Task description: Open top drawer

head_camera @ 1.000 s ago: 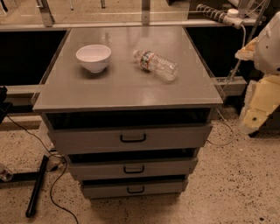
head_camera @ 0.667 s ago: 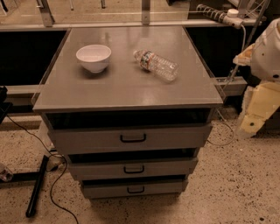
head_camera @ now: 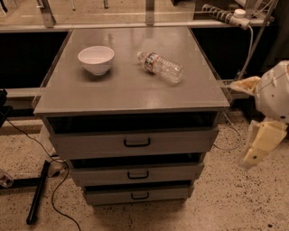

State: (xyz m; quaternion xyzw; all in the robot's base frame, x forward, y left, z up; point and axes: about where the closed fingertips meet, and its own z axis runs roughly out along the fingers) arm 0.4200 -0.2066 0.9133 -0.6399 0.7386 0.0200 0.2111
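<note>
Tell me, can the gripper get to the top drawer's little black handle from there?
Probably yes. The gripper hangs to the right of the cabinet, apart from it, and nothing stands before the handle of the top drawer.

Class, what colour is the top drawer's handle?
Black handle, camera view; gripper hangs right of the top drawer.

A speckled terrazzo floor [head_camera: 235,203], pale with dark flecks, fills the lower part of the view under dim, warm light. A grey table [head_camera: 122,90] with a flat top that shines faintly stands at the centre. Behind it are black recesses to the left [head_camera: 27,58] and right [head_camera: 216,49], below a pale ledge with metal posts [head_camera: 150,11]. A power strip [head_camera: 223,13] lies at the upper right. A black bar [head_camera: 38,191] and a thin black cable [head_camera: 56,198] lie on the floor at the left. My gripper [head_camera: 259,144] hangs at the right edge, apart from the table.
</note>
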